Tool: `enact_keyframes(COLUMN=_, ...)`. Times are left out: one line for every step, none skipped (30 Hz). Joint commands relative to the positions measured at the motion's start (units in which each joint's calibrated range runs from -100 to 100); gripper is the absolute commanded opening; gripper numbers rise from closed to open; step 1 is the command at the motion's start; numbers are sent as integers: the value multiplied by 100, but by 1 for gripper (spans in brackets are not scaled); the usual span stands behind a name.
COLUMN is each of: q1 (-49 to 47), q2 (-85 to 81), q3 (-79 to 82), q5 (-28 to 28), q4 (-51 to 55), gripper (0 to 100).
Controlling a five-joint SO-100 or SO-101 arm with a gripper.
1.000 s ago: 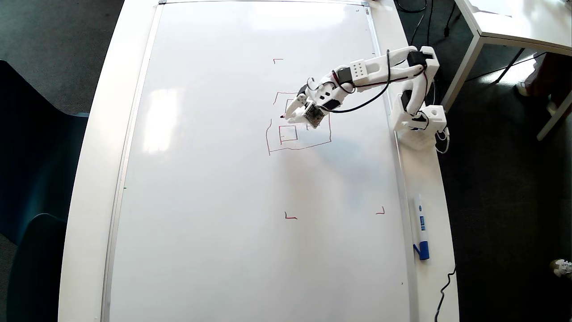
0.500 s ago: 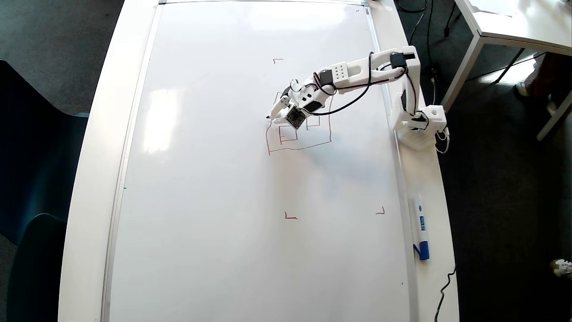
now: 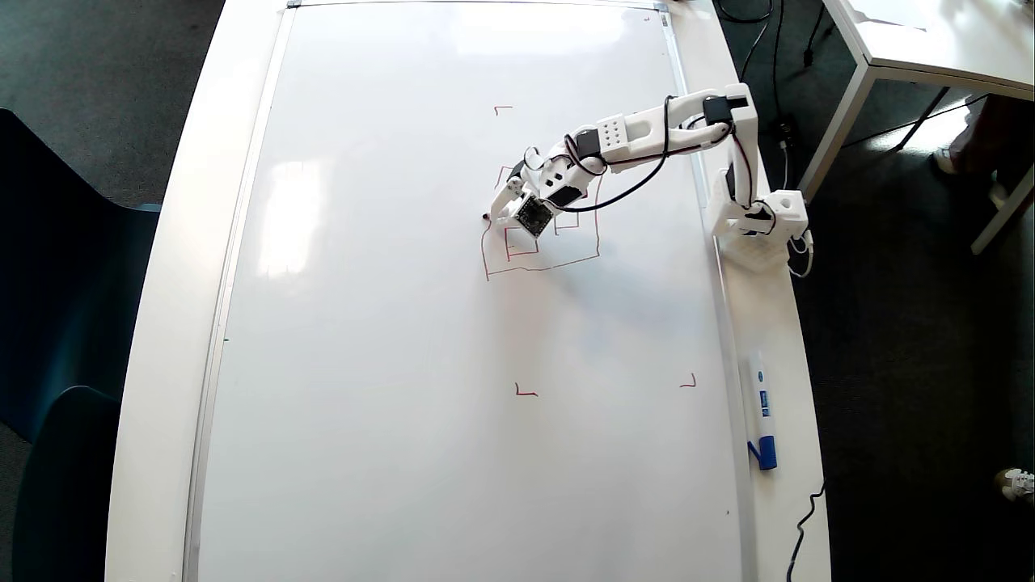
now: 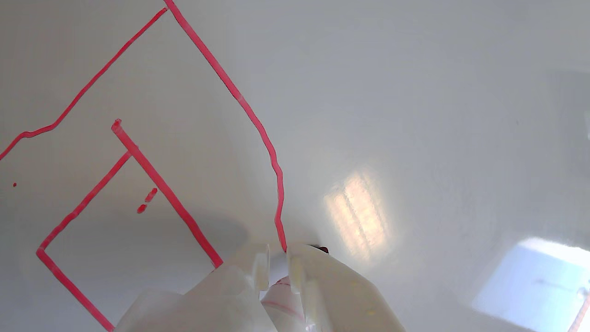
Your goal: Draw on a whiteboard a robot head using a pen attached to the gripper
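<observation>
The whiteboard (image 3: 388, 323) fills most of the white table in the overhead view. On its upper right part is the robot head (image 3: 542, 266), a wobbly red outline with small squares inside, partly covered by the arm. My gripper (image 3: 503, 212) is shut on the pen (image 3: 487, 216), whose tip sits at the outline's left side. In the wrist view the gripper (image 4: 276, 260) enters from the bottom. The pen (image 4: 281, 290) is clamped between its white fingers (image 4: 322, 286), and its tip meets the end of a red line of the robot head (image 4: 244, 103) on the whiteboard (image 4: 415, 115).
The arm's base (image 3: 756, 222) stands on the table's right rim. A white-and-blue marker (image 3: 762, 408) lies lower down on that rim. Small red corner marks (image 3: 525, 392) dot the board. Another table (image 3: 930, 40) is at upper right, and dark chairs (image 3: 48, 339) at left.
The arm has stretched out leftward. The pen tip went from inside the outline to its left edge.
</observation>
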Motion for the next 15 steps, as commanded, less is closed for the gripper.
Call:
enact_keyframes(q1=5, q2=-24, q3=-238, q5=-26, q4=-36, gripper=1)
enact_keyframes(q1=5, q2=-24, q3=-238, q5=-26, q4=-36, gripper=1)
enact_keyframes(q1=5, q2=-16, q3=-238, q5=-26, q4=-36, gripper=1)
enact_keyframes(q1=5, q2=-16, q3=-238, q5=-26, q4=-36, gripper=1)
enact_keyframes(q1=5, q2=-16, q3=-247, q5=-26, q4=-36, gripper=1)
enact_keyframes(q1=5, q2=-16, q3=-247, q5=-26, q4=-36, gripper=1)
enact_keyframes(q1=-2, q2=-16, q3=-247, q5=-26, q4=-53, gripper=1)
enact_keyframes(q1=-2, q2=-16, q3=-256, q5=-26, q4=-79, gripper=1)
enact_keyframes(q1=-2, q2=10, q3=-265, q5=-26, q4=-79, gripper=1)
enact_keyframes(q1=-2, q2=68, q3=-319, q5=-26, q4=-79, gripper=1)
enact_keyframes(q1=-2, q2=127, q3=-401, q5=-26, q4=-79, gripper=1)
enact_keyframes(q1=-2, q2=202, q3=-501, q5=-26, q4=-79, gripper=1)
enact_keyframes(q1=-2, q2=345, q3=-710, q5=-21, q4=-79, gripper=1)
enact_keyframes(q1=-2, q2=412, q3=-810, q5=-16, q4=-79, gripper=1)
enact_keyframes(q1=-2, q2=479, q3=-910, q5=-10, q4=-79, gripper=1)
